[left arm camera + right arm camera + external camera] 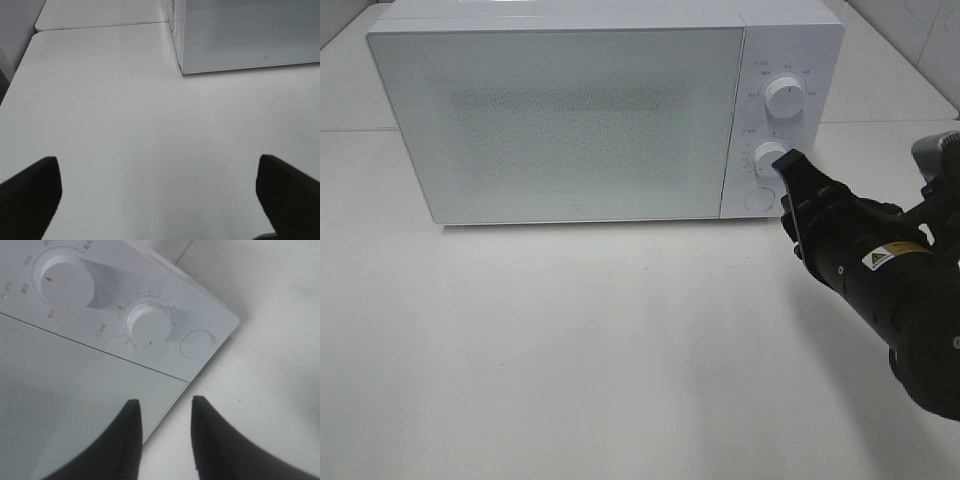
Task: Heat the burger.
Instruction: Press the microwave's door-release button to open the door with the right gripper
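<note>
The burger is not in view. The white microwave (560, 120) stands at the back of the table with its door shut, and the frosted door hides the inside. My right gripper (790, 170) is open and empty, just in front of the lower dial (769, 157) on the control panel. In the right wrist view the fingertips (132, 410) stand apart, a little short of the lower dial (149, 326). My left gripper (156, 159) is open and empty over bare table, left of the microwave's corner (250, 35).
The upper dial (784, 97) sits above the lower one, and a round button (758, 198) sits below it. The white table (570, 340) stretches in front of the microwave. A tiled wall rises at the back right.
</note>
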Robot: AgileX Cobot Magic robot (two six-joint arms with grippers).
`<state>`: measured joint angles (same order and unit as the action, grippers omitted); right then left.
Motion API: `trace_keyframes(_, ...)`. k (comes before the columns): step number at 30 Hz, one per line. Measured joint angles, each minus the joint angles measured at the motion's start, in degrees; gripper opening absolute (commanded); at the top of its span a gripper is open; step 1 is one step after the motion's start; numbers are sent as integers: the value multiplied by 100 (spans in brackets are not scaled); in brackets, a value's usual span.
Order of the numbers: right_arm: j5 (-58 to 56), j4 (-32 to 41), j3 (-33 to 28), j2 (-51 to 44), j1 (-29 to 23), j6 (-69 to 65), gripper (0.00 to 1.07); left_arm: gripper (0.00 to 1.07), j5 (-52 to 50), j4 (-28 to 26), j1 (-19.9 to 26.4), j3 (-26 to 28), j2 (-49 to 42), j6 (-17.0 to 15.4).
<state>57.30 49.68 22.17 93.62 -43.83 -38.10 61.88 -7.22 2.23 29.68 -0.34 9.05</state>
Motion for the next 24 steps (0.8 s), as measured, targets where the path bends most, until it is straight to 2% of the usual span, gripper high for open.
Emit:
trace_keyframes(1,0,0,0,0,0,0,22,98,0,0,0,0,0,0)
trace_keyframes(2,-63,-103,0,0,0,-756,15,98,0,0,0,0,0,0)
trace_keyframes(4,-74,-155,0,0,0,-1129,13,98,0,0,0,0,0,0)
trace_keyframes(5,-80,-229,0,0,0,-1742,8,98,0,0,0,0,0,0)
trace_keyframes(10,-241,-286,6,0,0,-2498,0,98,0,0,0,0,0,0)
trace_keyframes(16,-401,-344,6,0,0,-2733,0,98,0,0,0,0,0,0)
trace_keyframes(24,-802,-1123,6,0,453,-3100,0,98,0,0,0,0,0,0)
